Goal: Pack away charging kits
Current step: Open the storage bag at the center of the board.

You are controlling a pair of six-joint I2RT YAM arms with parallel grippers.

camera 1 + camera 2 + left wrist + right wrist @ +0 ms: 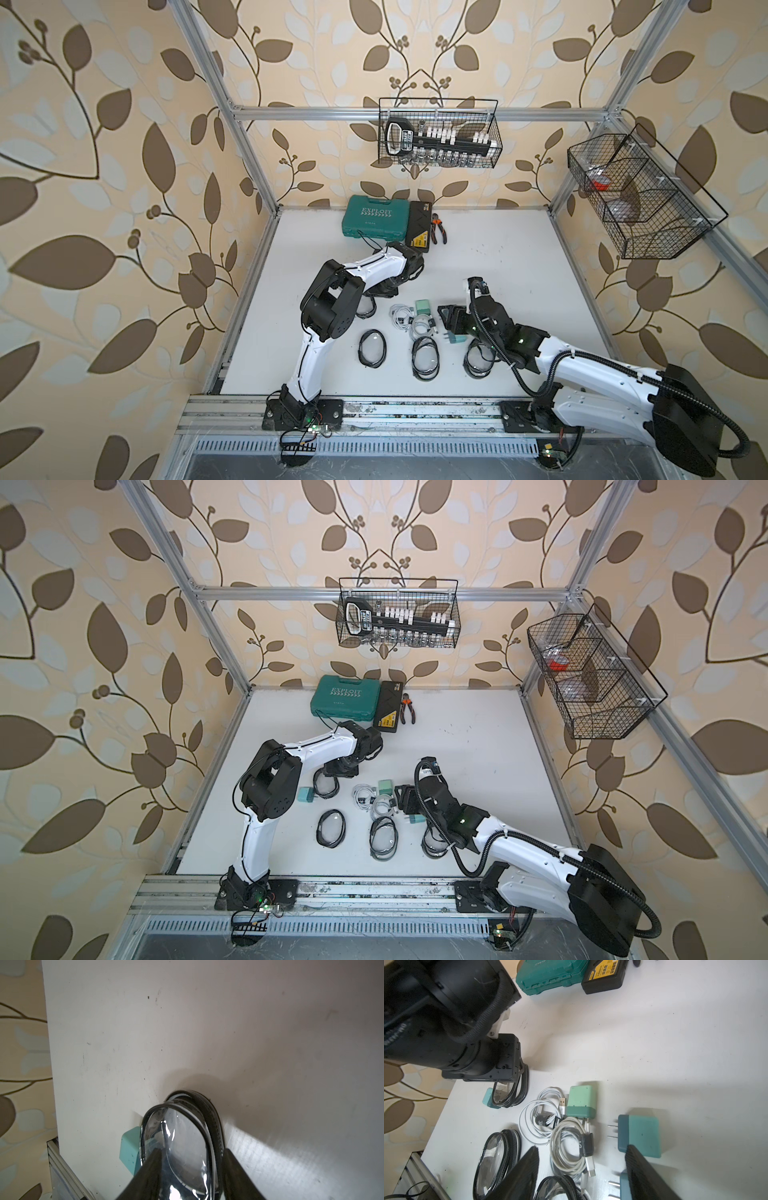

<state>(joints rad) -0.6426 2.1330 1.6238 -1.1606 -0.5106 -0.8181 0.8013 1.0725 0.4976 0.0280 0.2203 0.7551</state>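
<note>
Right jaws, spread, hover over cables (pixel 557 1153) and plugs (pixel 641 1134); left jaws straddle an upright pouch (pixel 187 1142), grip unclear, perhaps propping it for filling.

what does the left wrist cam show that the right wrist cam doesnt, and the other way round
Left wrist only: a close look at the clear face of the pouch, which sits between the spread fingers of the left hand; whether it is gripped is unclear.
Right wrist only: two coiled cables, more teal adapters, other pouches, the teal tool case, the black case, and the open right hand.
Both: that pouch, the left hand, the teal adapter beside it, and the white table.
</note>
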